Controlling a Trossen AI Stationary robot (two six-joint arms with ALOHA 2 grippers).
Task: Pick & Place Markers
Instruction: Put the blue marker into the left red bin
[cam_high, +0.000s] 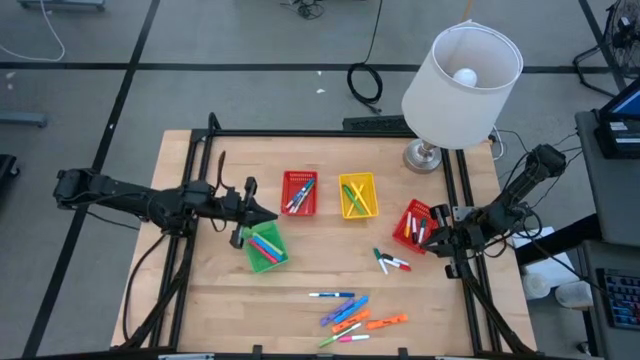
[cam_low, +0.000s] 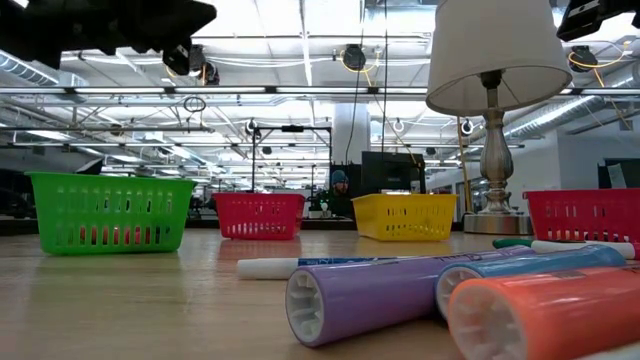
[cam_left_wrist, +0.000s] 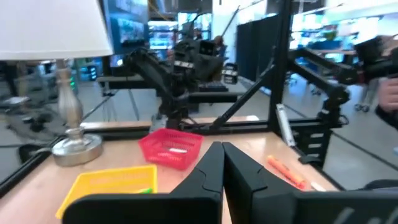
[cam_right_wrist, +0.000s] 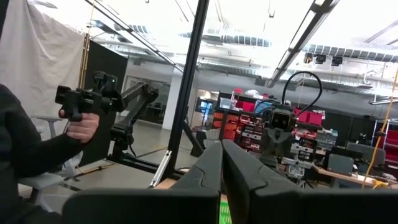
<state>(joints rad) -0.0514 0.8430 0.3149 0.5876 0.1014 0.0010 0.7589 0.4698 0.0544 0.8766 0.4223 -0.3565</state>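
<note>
Surface: a pale wooden surface inside a black frame, both dark arms reaching in from the sides.
Lamp: a white-shaded table lamp with a silver base at the far right corner.
Baskets: four small mesh baskets in a loose row: green basket on the left, red basket, yellow basket, and a second red basket tilted on the right. Each has pens lying inside.
Left gripper: the left gripper hangs high above the green basket, fingers pressed together, empty.
Right gripper: the right gripper hangs high above the right side of the tilted red basket, fingers closed, nothing between them.
Markers: loose markers are scattered near the front edge in blue, purple, orange, pink and green; a few more lie just beside the right-hand red basket.
Writing: no readable label or brand on any marker, basket or lamp.
Person: a dark sleeve and a hand holding a black handle show beyond the table.
</note>
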